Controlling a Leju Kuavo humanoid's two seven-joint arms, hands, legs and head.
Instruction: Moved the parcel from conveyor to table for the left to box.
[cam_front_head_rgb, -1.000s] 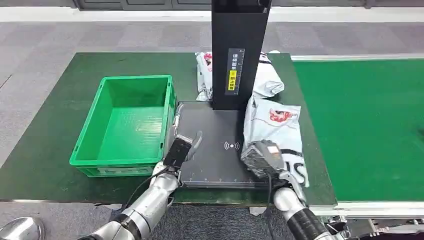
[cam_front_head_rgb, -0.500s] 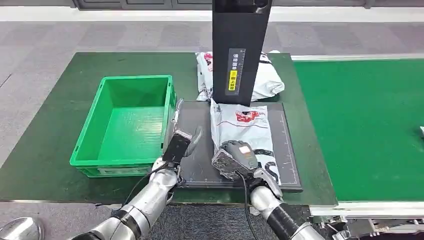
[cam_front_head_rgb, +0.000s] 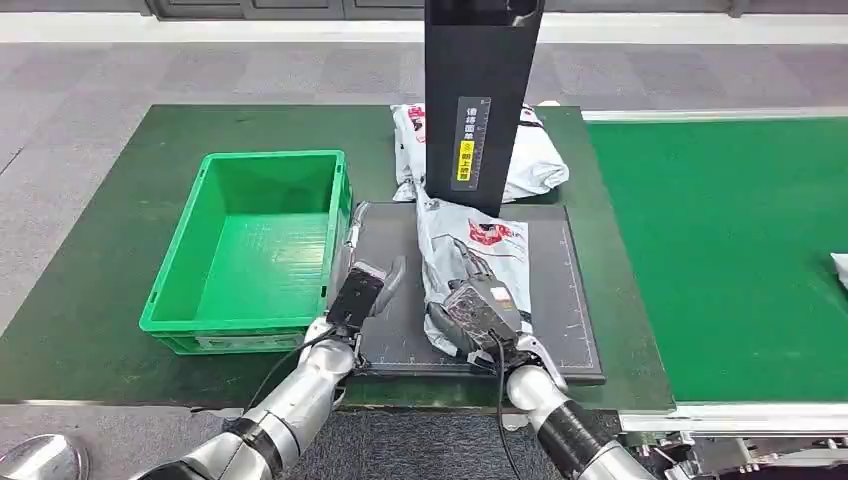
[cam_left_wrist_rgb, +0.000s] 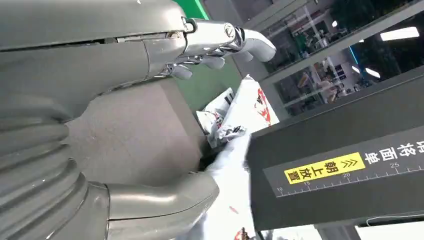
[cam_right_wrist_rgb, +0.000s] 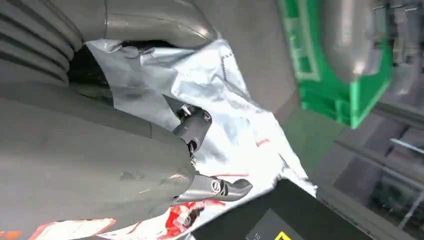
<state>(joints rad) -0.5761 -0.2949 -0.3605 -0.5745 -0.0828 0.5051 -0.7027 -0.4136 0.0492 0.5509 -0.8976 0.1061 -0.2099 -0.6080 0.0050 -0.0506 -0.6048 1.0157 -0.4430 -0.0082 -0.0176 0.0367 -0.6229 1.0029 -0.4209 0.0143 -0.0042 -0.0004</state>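
Our parcel (cam_front_head_rgb: 470, 255), a crumpled grey poly bag with red print, lies on the black scan pad (cam_front_head_rgb: 575, 300) on the bench (cam_front_head_rgb: 100, 200), its far end at the foot of the black scanner post (cam_front_head_rgb: 480, 90). Our right hand (cam_front_head_rgb: 480, 310) is lifting off its near end with fingers open, letting it go. To finish the step well, we should settle the bag flat on the pad, clear of the post, and release it fully so the film does not cling as we lift away. Our left hand (cam_front_head_rgb: 372, 285) waits empty with fingers apart just beside the parcel, at the pad's edge nearest the green crate (cam_front_head_rgb: 180, 290).

We count two bags at the bench: ours and a second parcel (cam_front_head_rgb: 535, 160) behind the post. One crate, one pad, one post. A pale edge of something (cam_front_head_rgb: 840, 268) lies on the green conveyor (cam_front_head_rgb: 720, 250); we cannot tell what.
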